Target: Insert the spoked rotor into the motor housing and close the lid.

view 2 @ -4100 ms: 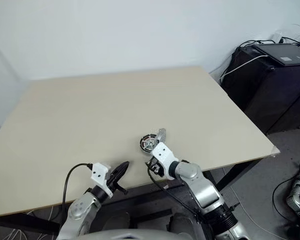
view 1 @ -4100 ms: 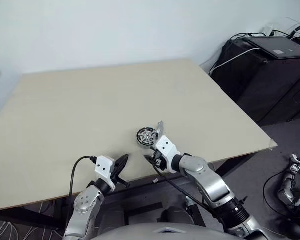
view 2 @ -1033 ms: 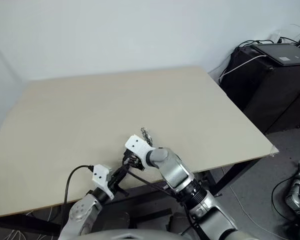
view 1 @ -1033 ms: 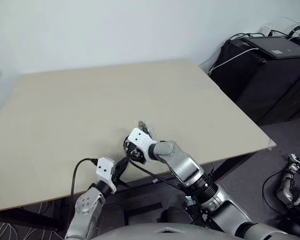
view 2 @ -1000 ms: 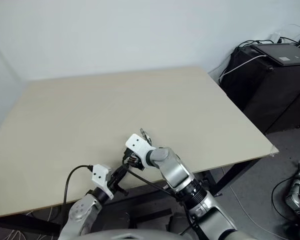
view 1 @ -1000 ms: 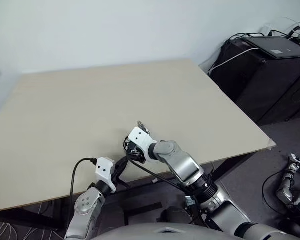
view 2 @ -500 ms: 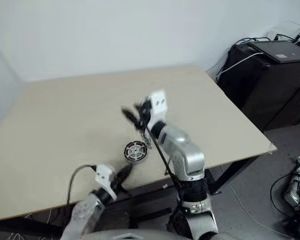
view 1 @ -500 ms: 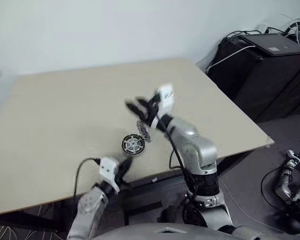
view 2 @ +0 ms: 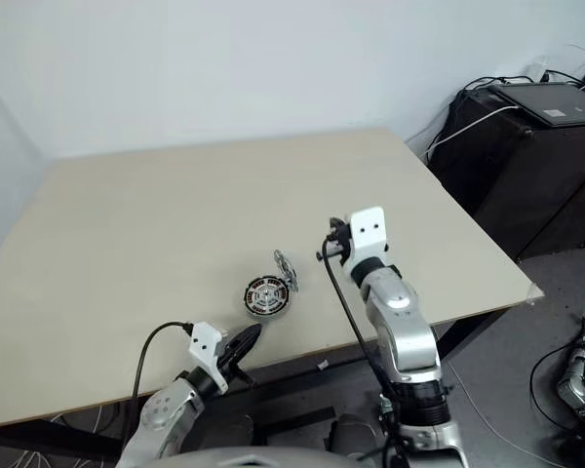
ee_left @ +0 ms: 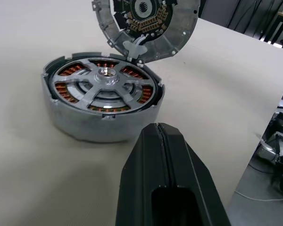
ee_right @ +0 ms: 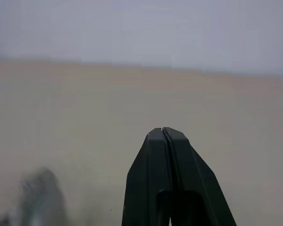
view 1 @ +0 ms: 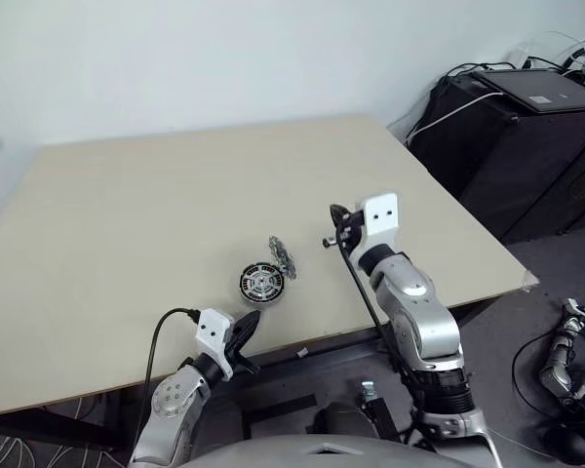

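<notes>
Now spoked rotor (ee_left: 103,87) seated in motor housing (ee_left: 87,123); lid (ee_left: 148,23) upright (unclosed); both tools pinched closed, empty.

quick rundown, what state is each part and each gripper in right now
Shiny silver spoked rotor: seated inside the housing, flat, copper windings showing between its spokes.
Round dark-rimmed motor housing: flat on the beige table, open on top.
Round silver-grey metal lid: off the housing, standing tilted at its far edge.
Left gripper: fingers shut, empty, just short of the housing.
Right gripper: fingers shut, empty, raised above the table.
</notes>
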Robot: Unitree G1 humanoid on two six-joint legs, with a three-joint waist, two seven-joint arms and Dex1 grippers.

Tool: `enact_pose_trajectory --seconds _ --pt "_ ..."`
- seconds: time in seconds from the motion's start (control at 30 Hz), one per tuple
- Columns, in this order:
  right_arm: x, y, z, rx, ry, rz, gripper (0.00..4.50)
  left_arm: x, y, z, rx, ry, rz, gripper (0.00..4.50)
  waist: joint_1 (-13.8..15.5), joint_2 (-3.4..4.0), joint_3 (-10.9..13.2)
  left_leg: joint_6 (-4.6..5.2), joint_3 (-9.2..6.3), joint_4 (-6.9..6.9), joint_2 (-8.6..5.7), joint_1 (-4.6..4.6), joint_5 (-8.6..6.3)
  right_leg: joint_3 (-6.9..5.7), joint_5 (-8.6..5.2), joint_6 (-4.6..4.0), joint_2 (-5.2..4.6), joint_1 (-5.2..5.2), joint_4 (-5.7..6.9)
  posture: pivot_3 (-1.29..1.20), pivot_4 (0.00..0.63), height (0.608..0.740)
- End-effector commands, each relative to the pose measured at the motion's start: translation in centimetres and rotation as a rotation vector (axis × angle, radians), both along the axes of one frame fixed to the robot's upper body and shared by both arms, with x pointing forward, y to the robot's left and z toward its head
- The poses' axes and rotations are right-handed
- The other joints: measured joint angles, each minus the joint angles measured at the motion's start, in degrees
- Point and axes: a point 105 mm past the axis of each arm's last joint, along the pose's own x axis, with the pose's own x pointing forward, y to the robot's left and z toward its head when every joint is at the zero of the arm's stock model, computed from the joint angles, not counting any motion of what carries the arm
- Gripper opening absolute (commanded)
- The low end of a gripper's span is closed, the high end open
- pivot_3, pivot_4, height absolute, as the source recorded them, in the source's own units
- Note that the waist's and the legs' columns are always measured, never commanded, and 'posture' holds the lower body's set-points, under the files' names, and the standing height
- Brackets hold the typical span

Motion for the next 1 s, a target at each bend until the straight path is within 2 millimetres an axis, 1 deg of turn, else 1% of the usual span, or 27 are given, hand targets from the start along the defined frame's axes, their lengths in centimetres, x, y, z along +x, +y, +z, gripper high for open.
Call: enact_pose_trajectory --seconds 0.03,0.1,0.17,0.23,0.3,0.43,0.57,0.67,0.77,0.87,1.0 --pt "-0.4 0.0 -1.4 -0.097 -0.017 0.059 0.04 0.6 -0.1 2.3 -0.016 -0.090 -0.019 0.00 0.0 0.01 0.0 0.00 -0.01 0.00 0.00 0.00 0.00 0.00 0.00 0.00 0.00 0.00 0.00 0.00 0.000 0.740" --pt "-0.8 0.0 -3.1 -0.176 -0.001 0.119 0.04 0.6 0.0 2.6 -0.011 -0.101 -0.020 0.00 0.0 0.01 0.0 0.01 0.00 0.00 0.00 0.02 0.00 0.03 0.00 0.00 0.00 0.01 0.00 0.00 0.000 0.740" --pt "-1.2 0.2 -4.2 -0.217 0.004 0.170 0.04 0.6 0.1 2.7 -0.006 -0.109 -0.019 0.00 0.0 0.00 0.0 0.03 0.01 0.01 -0.02 0.02 0.01 0.06 0.00 0.00 0.00 0.01 0.00 0.00 0.000 0.740" --pt "-1.4 0.7 -5.1 -0.207 0.012 0.205 0.04 0.6 0.3 2.8 0.006 -0.123 -0.013 0.00 -0.1 0.00 0.0 0.04 0.01 0.01 -0.02 0.03 0.02 0.07 0.00 0.01 0.01 0.01 0.00 0.00 0.000 0.740" --pt "-1.4 1.2 -5.5 -0.193 0.006 0.224 0.04 0.6 0.5 2.9 0.015 -0.131 -0.011 0.00 0.0 0.00 0.0 0.05 -0.02 0.01 0.00 0.05 0.03 0.08 0.00 0.01 0.07 0.02 0.00 0.00 0.000 0.740" --pt "-0.7 2.8 -5.0 -0.160 -0.046 0.225 0.04 0.2 0.6 2.9 0.004 -0.154 -0.023 0.00 0.0 0.00 0.0 0.06 -0.02 0.02 0.01 0.05 0.03 0.09 0.00 0.01 0.08 0.02 0.02 0.00 0.000 0.740" --pt "-0.5 4.8 -3.9 -0.118 -0.116 0.246 0.04 -0.2 1.0 2.8 0.005 -0.162 -0.022 0.00 0.1 0.00 0.0 0.05 0.01 0.03 0.01 0.06 0.03 0.12 0.01 0.01 0.07 0.02 0.03 0.00 0.000 0.740" --pt "-0.8 6.6 -2.8 -0.063 -0.156 0.290 0.04 -0.3 1.3 2.6 0.008 -0.164 -0.015 0.00 0.2 0.00 0.0 0.06 0.00 0.03 0.01 0.04 0.03 0.11 0.01 0.01 0.07 0.02 0.03 0.00 0.000 0.740" --pt "-1.6 8.2 -2.2 -0.004 -0.155 0.368 0.04 -0.5 1.5 2.5 0.008 -0.161 -0.011 0.00 0.2 0.00 0.0 0.06 0.01 0.03 0.01 0.05 0.03 0.11 0.01 0.01 0.08 0.02 0.03 0.00 0.000 0.740" --pt "-2.4 9.0 -2.1 0.029 -0.133 0.444 0.04 -0.5 1.6 2.3 0.008 -0.157 -0.004 0.00 0.2 0.00 0.0 0.06 0.02 0.05 0.01 0.05 0.03 0.13 0.02 0.01 0.07 0.04 0.03 0.00 0.000 0.740" --pt "-3.3 9.4 -3.2 0.028 -0.054 0.526 0.04 -0.6 1.7 2.0 0.009 -0.148 0.002 0.00 0.2 -0.01 0.0 0.05 0.01 0.08 0.02 0.10 0.02 0.13 0.02 0.01 0.07 0.05 0.09 0.00 0.000 0.740"
